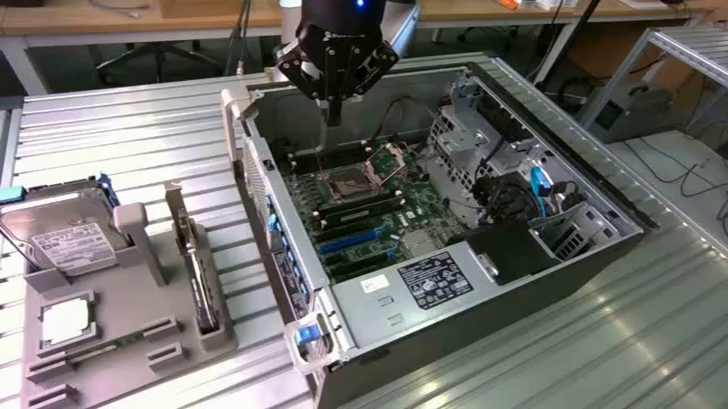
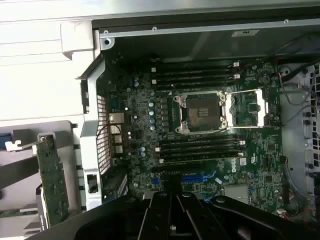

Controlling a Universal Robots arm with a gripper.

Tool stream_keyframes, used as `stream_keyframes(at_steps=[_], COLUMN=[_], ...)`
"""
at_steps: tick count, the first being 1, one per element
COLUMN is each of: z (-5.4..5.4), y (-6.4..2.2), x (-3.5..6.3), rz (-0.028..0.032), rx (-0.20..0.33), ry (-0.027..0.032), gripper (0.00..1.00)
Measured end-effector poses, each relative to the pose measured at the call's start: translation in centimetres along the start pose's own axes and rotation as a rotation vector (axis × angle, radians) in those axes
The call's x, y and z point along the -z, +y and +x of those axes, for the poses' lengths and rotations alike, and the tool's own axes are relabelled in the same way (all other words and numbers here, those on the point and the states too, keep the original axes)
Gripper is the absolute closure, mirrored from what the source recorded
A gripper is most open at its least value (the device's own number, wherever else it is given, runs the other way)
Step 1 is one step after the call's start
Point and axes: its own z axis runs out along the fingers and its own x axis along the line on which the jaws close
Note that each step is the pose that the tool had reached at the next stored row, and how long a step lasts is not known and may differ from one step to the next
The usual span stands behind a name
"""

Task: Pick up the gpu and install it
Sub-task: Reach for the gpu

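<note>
Barely begun — the thin black gpu (image 1: 191,264) with silver bracket stands untouched in the grey holder (image 1: 128,247), eight o'clock from the open black computer case (image 1: 478,336); black fingers (image 1: 332,112), pressed together and empty, hover over its green motherboard (image 1: 376,213).

The thin gpu (image 1: 198,277) is standing on its long edge along the exterior view's right edge of the grey holder (image 1: 139,291), silver bracket rising at one end

Closed claw (image 2: 172,192) over the motherboard (image 2: 260,150) inside the open case (image 2: 200,31), gpu (image 2: 52,182) on edge outside.
</note>
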Motion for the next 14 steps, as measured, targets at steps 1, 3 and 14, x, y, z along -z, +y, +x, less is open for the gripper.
stream_keyframes(at_steps=[1,3,14], z=[0.00,0.00,0.18], y=[0.00,0.00,-0.02], x=[0.00,0.00,0.00], rz=[0.0000,0.0000,-0.0002], rx=[0.000,0.000,0.000], ry=[0.0000,0.0000,-0.0001], gripper=[0.89,0.89,0.89])
